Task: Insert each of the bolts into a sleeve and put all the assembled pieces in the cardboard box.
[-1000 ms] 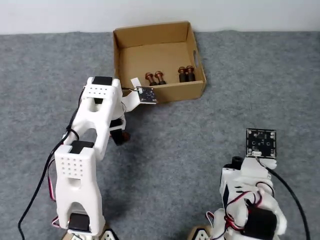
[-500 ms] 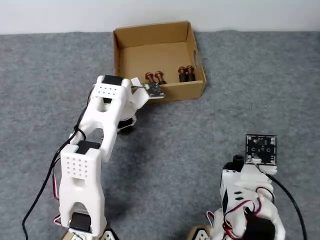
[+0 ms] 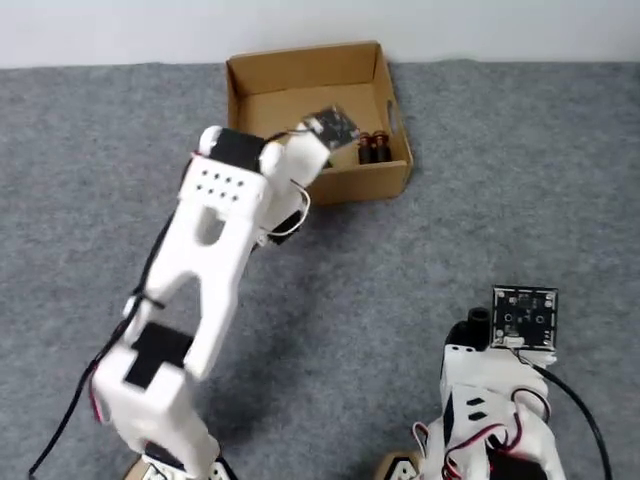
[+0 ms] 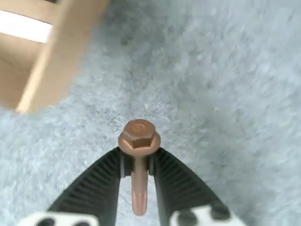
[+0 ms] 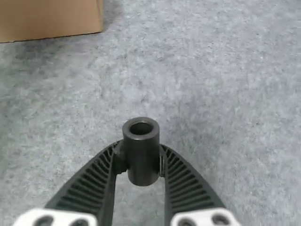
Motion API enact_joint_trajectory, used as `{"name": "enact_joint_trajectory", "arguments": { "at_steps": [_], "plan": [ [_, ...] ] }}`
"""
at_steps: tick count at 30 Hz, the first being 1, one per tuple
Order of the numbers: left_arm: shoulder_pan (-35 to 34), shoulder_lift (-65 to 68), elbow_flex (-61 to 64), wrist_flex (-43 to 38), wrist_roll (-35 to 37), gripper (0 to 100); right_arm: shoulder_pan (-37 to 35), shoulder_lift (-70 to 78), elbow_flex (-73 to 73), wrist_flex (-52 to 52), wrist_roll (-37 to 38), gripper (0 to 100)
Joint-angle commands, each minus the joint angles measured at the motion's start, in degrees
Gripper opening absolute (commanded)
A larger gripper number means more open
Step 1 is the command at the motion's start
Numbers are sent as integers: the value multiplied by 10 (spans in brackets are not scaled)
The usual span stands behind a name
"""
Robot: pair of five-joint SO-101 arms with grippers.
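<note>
My left gripper (image 4: 138,157) is shut on a copper bolt (image 4: 138,141), hex head outward, held above the grey carpet near a corner of the cardboard box (image 4: 49,66). In the high view the left arm (image 3: 225,230) stretches up to the box's (image 3: 320,190) front wall and hides its own gripper. An assembled pair (image 3: 373,147) lies inside the box by the right wall. My right gripper (image 5: 140,153) is shut on a dark sleeve (image 5: 141,148), its open bore facing outward. The right arm (image 3: 495,400) stands at the front right.
Grey carpet (image 3: 450,200) covers the table around the box. The box's near corner (image 5: 47,19) shows far off in the right wrist view. A white wall runs along the back edge.
The left arm has risen and swung right toward the box's front wall, carrying the bolt. It now covers the left pair in the box. The right arm has barely shifted.
</note>
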Motion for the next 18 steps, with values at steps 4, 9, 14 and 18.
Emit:
{"name": "enact_joint_trajectory", "arguments": {
  "at_steps": [4,9,14,18],
  "plan": [
    [36,-182,89,1,52,7,-41,-1,-34,3,3,8],
    [54,-280,191,-73,81,6,-91,4,-32,-11,2,9],
    [37,-372,290,-159,172,6,-170,1,4,-107,0,9],
    [34,-449,364,-196,273,6,-253,4,42,-188,-76,9]
  ]
}}
